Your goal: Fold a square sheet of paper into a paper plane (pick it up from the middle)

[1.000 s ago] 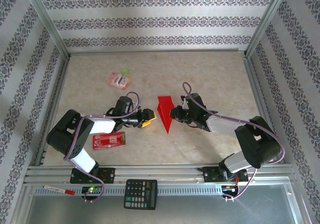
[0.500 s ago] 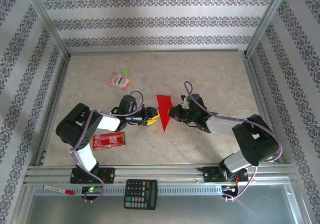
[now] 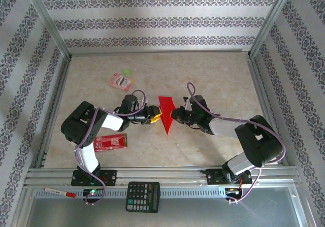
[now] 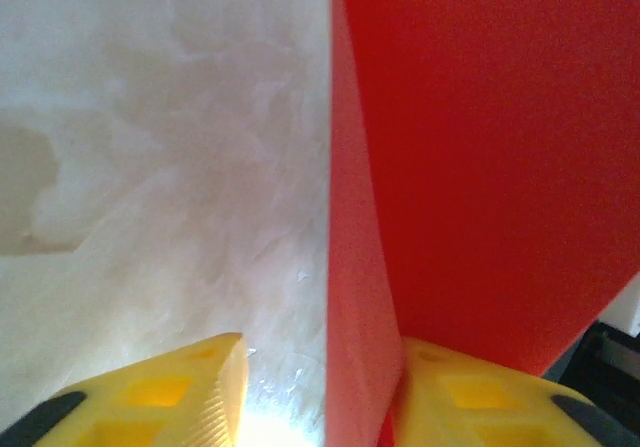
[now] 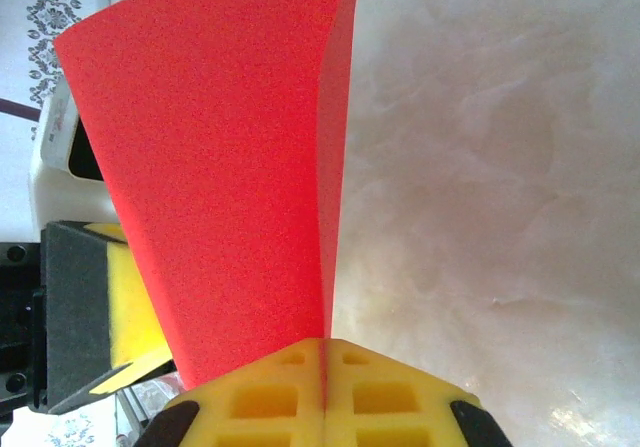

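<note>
Red paper plane is pinched flat in the right gripper; the left gripper stands partly open around its fold, one finger touching.

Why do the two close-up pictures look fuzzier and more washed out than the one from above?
Left wrist view: the red paper sits so close that it is soft, and white glare burns out the table between the yellow fingers. Right wrist view: paper grainy, table marbling blurred, sheen at the lower right. Top external view: even light, sharp, barely any shadow.
</note>
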